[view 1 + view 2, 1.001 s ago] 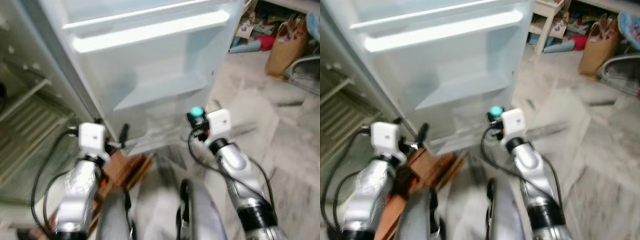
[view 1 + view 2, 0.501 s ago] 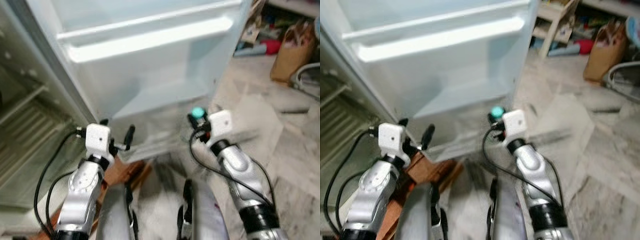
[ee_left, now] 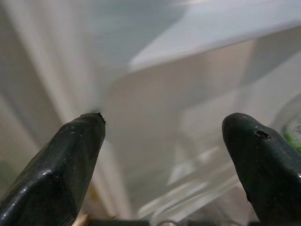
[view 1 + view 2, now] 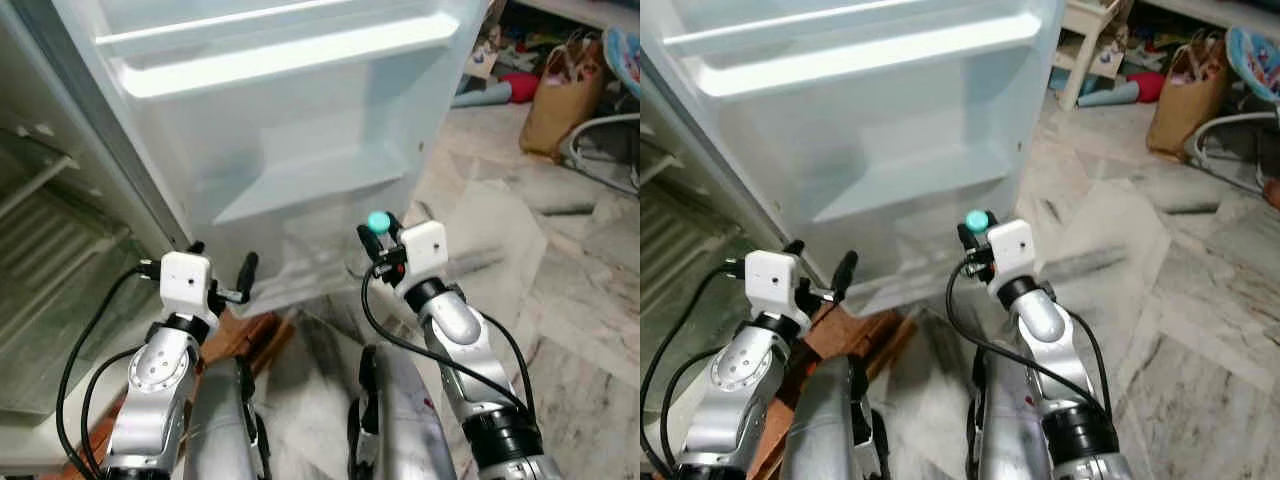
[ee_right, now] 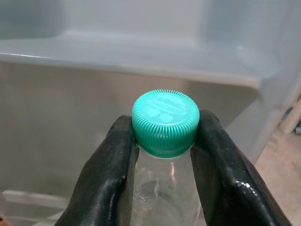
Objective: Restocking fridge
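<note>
— Bottle (image 5: 162, 155), where is it?
— Clamped at its green cap (image 5: 165, 121) by the right tool (image 5: 164, 141), just in front of the open fridge door's (image 4: 300, 130) lower shelf (image 4: 310, 185).
— Left tool (image 3: 164, 141)?
— Fingers apart, holding nothing, near the door's bottom edge above the marble floor (image 4: 560, 270).

There are one open fridge door (image 4: 300, 130), one clear bottle (image 5: 162, 188) with one green cap (image 5: 164, 120), one brown paper bag (image 4: 570, 95) and two grippers.
</note>
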`<state>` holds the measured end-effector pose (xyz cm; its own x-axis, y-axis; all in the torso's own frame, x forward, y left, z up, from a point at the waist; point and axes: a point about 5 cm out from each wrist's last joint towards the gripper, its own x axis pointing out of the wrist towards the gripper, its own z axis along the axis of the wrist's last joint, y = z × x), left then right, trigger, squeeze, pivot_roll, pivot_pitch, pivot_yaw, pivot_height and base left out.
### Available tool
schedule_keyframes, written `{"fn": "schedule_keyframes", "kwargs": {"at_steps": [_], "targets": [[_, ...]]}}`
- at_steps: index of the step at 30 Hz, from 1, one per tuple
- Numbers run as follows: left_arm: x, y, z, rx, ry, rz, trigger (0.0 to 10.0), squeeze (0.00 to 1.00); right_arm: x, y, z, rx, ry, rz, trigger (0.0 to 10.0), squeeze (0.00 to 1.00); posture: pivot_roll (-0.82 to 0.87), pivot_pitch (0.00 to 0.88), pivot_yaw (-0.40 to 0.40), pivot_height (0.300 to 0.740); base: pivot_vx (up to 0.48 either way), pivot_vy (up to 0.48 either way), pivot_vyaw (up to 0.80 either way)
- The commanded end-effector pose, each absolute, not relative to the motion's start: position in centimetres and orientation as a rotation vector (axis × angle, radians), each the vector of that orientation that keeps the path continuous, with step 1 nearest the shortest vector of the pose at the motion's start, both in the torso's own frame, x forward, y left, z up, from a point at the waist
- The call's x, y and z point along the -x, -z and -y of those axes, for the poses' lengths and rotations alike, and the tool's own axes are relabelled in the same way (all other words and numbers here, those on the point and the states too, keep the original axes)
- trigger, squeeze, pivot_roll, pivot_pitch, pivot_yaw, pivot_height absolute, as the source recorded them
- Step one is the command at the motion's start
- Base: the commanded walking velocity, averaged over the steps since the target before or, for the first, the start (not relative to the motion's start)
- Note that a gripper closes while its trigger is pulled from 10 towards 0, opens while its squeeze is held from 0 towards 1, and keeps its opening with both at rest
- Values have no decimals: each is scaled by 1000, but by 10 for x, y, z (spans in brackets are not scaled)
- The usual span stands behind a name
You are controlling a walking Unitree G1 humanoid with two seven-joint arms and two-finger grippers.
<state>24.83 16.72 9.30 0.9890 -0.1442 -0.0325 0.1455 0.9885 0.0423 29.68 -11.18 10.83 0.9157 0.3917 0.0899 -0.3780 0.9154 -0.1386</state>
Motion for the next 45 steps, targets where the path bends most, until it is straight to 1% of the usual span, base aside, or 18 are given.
{"fn": "schedule_keyframes", "kwargs": {"at_steps": [1, 7, 8, 11, 14, 18, 21, 25, 27, 29, 30, 33, 37, 38, 40, 41, 42, 45], "targets": [[-245, -96, -176, -60, 98, -19, 10000, 0, -303, -120, 108, 140, -385, 192, 10000, 0, 22, 178, 12, 578, 0, 0, 0], [-243, -97, -183, -52, 62, -24, 10000, 0, -317, -122, 97, 191, -381, 236, 10000, 0, 58, 218, 2, 578, 0, 0, 0], [-242, -99, -184, -56, 59, -18, 10000, 0, -322, -124, 85, 235, -415, 259, 10000, 0, 79, 236, 0, 578, 0, 0, 0], [-238, -102, -186, -62, 54, -16, 10000, 0, -327, -120, 73, 297, -455, 262, 10000, 0, 101, 256, -6, 578, 0, 0, 0], [-233, -103, -187, -66, 49, -20, 10000, 0, -330, -113, 73, 326, -458, 227, 10000, 0, 120, 277, -12, 578, 0, 0, 0], [-223, -106, -191, -69, 29, -31, 10000, 0, -339, -96, 84, 376, -406, 129, 10000, 0, 142, 305, -13, 578, 0, 0, 0], [-216, -107, -195, -73, 14, -36, 10000, 0, -341, -96, 87, 415, -395, 131, 10000, 0, 150, 316, -11, 578, 0, 0, 0], [-194, -102, -208, -73, -36, -96, 10000, 0, -349, -109, 88, 519, -363, 214, 10000, 0, 164, 338, -8, 578, 0, 0, 0], [-184, -101, -211, -74, -49, -120, 10000, 0, -354, -111, 90, 546, -334, 207, 10000, 0, 170, 352, -10, 578, 0, 0, 0], [-183, -102, -211, -74, -48, -121, 10000, 0, -355, -111, 92, 541, -321, 195, 10000, 0, 177, 356, -10, 578, 0, 0, 0], [-184, -104, -210, -76, -48, -121, 10000, 0, -358, -105, 99, 517, -262, 121, 10000, 0, 180, 361, -11, 578, 0, 0, 0], [-185, -105, -210, -78, -48, -121, 10000, 0, -359, -98, 105, 486, -221, 56, 10000, 0, 180, 364, -9, 578, 0, 0, 0], [-184, -105, -208, -77, -37, -132, 10000, 0, -358, -85, 123, 437, -136, -65, 10000, 0, 178, 366, -4, 578, 0, 0, 0], [-184, -105, -208, -76, -29, -139, 10000, 0, -358, -81, 130, 407, -101, -105, 10000, 59, 176, 367, -2, 578, 0, 0, 0], [-184, -104, -208, -76, -26, -142, 10000, 0, -358, -80, 134, 387, -80, -122, 10000, 59, 174, 366, -1, 578, 0, 0, 0], [-184, -104, -207, -75, -24, -145, 10000, 0, -358, -79, 138, 366, -58, -133, 10000, 698, 173, 365, 0, 578, 0, 0, 0], [-184, -104, -207, -73, -23, -147, 10000, 0, -358, -79, 141, 355, -43, -138, 10000, 1000, 170, 363, 1, 578, 0, 0, 0], [-186, -103, -206, -70, -19, -154, 10000, 0, -360, -83, 148, 362, -13, -129, 10000, 1000, 167, 359, 2, 578, 0, 0, 0]]}}
